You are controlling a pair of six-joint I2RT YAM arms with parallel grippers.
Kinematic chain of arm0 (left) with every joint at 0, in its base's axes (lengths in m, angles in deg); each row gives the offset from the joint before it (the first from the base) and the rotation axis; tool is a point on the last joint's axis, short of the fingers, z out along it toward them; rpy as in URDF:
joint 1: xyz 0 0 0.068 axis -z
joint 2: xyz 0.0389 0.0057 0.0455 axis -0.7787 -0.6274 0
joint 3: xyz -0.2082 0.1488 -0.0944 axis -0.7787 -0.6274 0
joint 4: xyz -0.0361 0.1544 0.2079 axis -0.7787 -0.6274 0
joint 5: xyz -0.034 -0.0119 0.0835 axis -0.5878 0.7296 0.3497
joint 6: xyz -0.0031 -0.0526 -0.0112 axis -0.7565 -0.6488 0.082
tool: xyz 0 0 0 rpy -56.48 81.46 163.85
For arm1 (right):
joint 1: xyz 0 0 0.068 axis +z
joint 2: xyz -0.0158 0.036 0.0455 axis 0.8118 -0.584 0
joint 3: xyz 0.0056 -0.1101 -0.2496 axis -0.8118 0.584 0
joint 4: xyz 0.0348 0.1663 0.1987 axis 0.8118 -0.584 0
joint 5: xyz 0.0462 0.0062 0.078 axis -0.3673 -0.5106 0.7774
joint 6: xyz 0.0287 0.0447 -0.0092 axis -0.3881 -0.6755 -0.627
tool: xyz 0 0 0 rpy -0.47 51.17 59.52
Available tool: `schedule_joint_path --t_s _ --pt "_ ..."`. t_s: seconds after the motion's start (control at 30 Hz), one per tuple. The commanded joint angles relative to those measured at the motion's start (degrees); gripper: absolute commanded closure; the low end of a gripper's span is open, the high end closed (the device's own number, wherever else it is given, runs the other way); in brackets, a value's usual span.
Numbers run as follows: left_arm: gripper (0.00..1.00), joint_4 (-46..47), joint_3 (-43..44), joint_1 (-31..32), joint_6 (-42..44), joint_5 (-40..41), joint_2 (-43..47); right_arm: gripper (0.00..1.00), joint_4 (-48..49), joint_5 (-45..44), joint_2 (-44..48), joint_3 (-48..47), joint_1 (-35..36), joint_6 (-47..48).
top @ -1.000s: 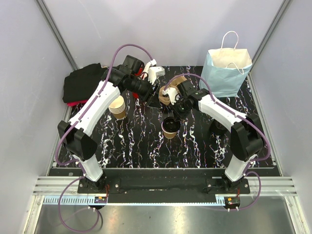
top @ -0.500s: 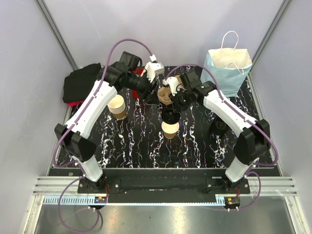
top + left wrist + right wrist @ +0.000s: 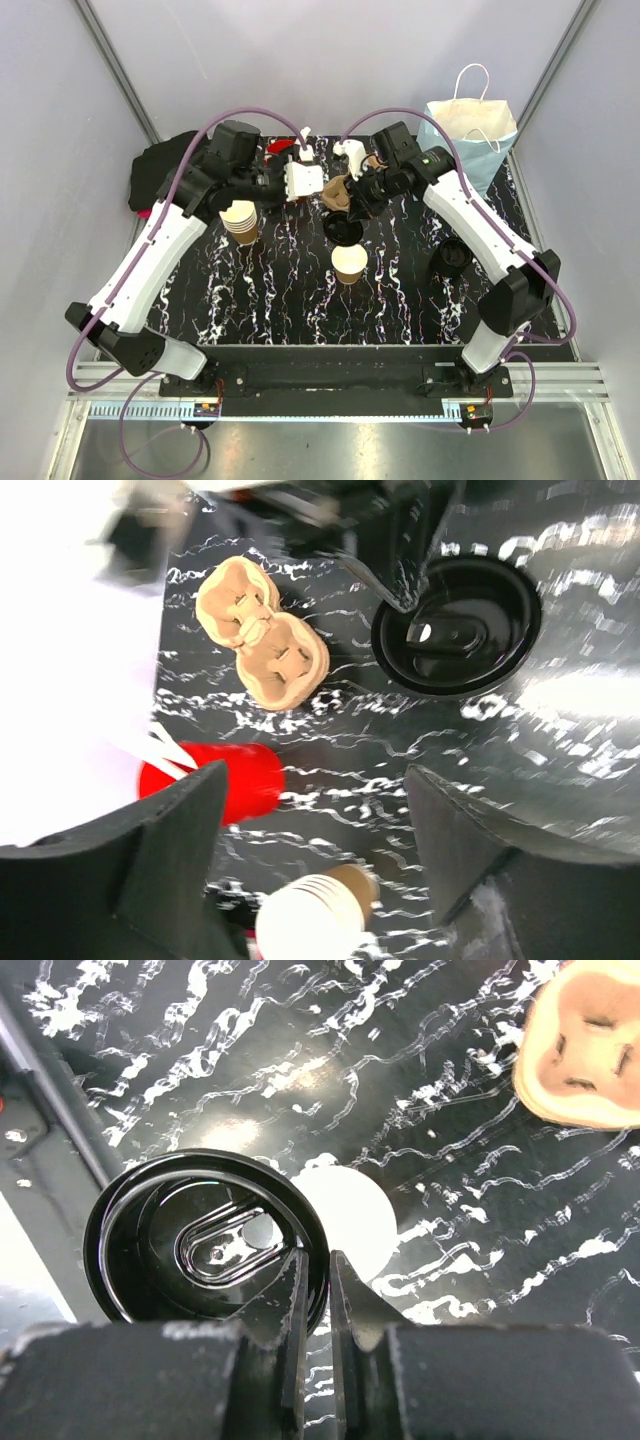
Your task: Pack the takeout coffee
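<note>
we've got the paper coffee cup [image 3: 349,264] standing open mid table [image 3: 280,290], our right claw [image 3: 318,1270] clenched on the rim of a black lid [image 3: 200,1235] lifted near it, left claw [image 3: 315,810] spread wide, grabbing nothing, hanging above the cup carrier [image 3: 262,645]

Table [image 3: 300,300]: glossy black slab with white marble-style veining, throws glare. Lid [image 3: 150,1220]: glossy black plastic, smooth, mirror-like highlights. Takeout coffee [image 3: 349,263]: matt tan kraft paper, white inside. Cup carrier [image 3: 262,630]: tan moulded pulp, rough, matt. Red cup [image 3: 235,777]: smooth plastic, slight sheen. Bag [image 3: 465,150]: matt pale-blue paper, white cord handles. Black cloth [image 3: 165,170]: soft, matt, crumpled. Stacked cups [image 3: 240,220]: same matt kraft paper. My right pincer [image 3: 315,1260]: matt black, faintly grainy. My left arm [image 3: 150,270]: smooth white plastic shell.
</note>
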Motion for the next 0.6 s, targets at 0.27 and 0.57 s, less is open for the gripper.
schedule_joint_path --t_s 0.27,0.57 --pt "0.01 -3.03 -3.02 2.72 20.20 -4.55 1.10 0.93 -14.17 14.00 -11.98 -20.97 -0.64 0.04" --pt "0.01 -7.26 -5.65 4.66 27.15 -5.52 1.36 0.93 -18.92 24.27 -17.18 -28.01 -3.09 0.39"
